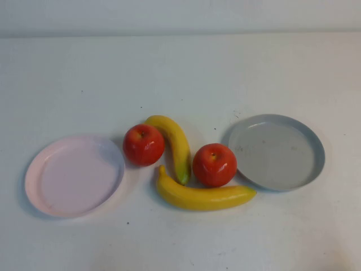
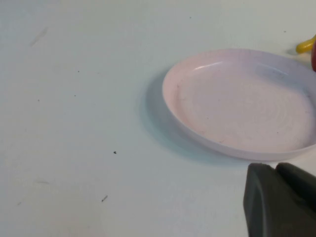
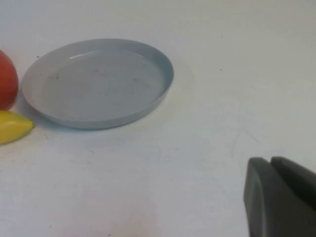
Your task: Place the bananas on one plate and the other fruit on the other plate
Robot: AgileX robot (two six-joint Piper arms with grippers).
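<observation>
Two yellow bananas lie mid-table: one [image 1: 174, 144] between the apples, one [image 1: 200, 195] in front of them. Two red apples [image 1: 144, 144] [image 1: 214, 164] sit beside them. The pale pink plate [image 1: 73, 175] is empty at the left, the grey plate [image 1: 277, 151] empty at the right. Neither arm shows in the high view. My left gripper [image 2: 276, 170] is shut and empty, near the pink plate [image 2: 237, 98]. My right gripper [image 3: 271, 163] is shut and empty, short of the grey plate [image 3: 98, 81]. An apple's edge [image 3: 6, 79] and a banana tip [image 3: 12, 126] show there.
The white table [image 1: 180, 79] runs to a pale back wall [image 1: 180, 14]. A banana tip [image 2: 305, 45] shows past the pink plate in the left wrist view.
</observation>
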